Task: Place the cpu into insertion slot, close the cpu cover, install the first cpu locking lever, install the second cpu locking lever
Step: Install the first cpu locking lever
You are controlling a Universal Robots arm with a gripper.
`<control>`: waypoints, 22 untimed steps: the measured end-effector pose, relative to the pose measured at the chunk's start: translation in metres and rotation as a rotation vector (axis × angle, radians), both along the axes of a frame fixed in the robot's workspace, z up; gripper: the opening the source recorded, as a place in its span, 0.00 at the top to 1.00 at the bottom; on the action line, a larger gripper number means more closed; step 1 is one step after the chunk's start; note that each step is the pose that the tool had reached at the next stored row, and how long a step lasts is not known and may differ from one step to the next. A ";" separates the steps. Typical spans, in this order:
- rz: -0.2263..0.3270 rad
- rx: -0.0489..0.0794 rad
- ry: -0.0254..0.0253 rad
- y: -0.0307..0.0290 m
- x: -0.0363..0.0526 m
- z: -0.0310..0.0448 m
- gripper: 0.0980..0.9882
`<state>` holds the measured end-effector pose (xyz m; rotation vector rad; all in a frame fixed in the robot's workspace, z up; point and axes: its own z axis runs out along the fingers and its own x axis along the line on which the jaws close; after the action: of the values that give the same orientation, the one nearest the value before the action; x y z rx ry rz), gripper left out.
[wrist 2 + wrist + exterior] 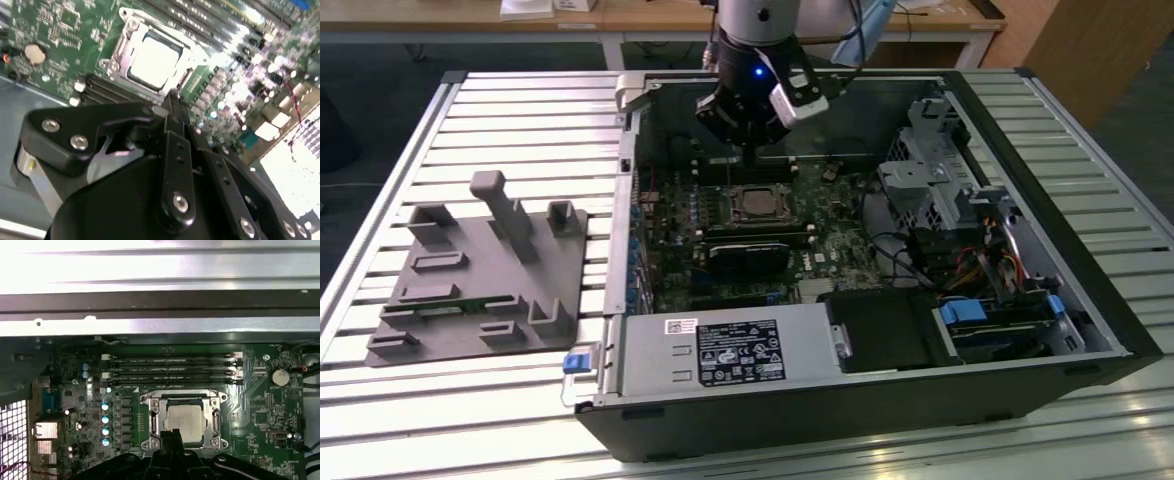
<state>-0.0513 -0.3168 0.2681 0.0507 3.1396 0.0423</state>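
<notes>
Cpu (751, 204) sits in case (854, 420) on slatted table (520, 120), wooden desk (640, 18) behind.

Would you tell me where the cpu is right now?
In the first wrist view, the cpu lies framed by the cpu cover, beside the long memory slots.

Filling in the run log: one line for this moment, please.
cpu: in socket | cover: down | gripper: shut, empty, at socket edge
</notes>
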 end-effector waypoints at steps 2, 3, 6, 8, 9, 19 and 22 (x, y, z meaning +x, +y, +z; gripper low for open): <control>0.024 0.000 -0.0001 -0.0001 -0.0006 -0.0002 0.99; 0.026 0.000 0.0000 -0.0001 -0.0026 -0.0002 0.99; 0.026 0.000 -0.0001 0.0000 -0.0084 -0.0005 0.99; 0.026 0.000 -0.0001 0.0000 -0.0121 -0.0006 0.99; 0.026 0.000 0.0000 -0.0001 -0.0145 -0.0007 0.99; 0.027 0.000 0.0000 0.0045 -0.0261 -0.0030 0.99; 0.027 0.000 0.0000 0.0080 -0.0281 -0.0045 0.99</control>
<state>-0.0794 -0.3088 0.2636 0.0084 3.1403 0.0426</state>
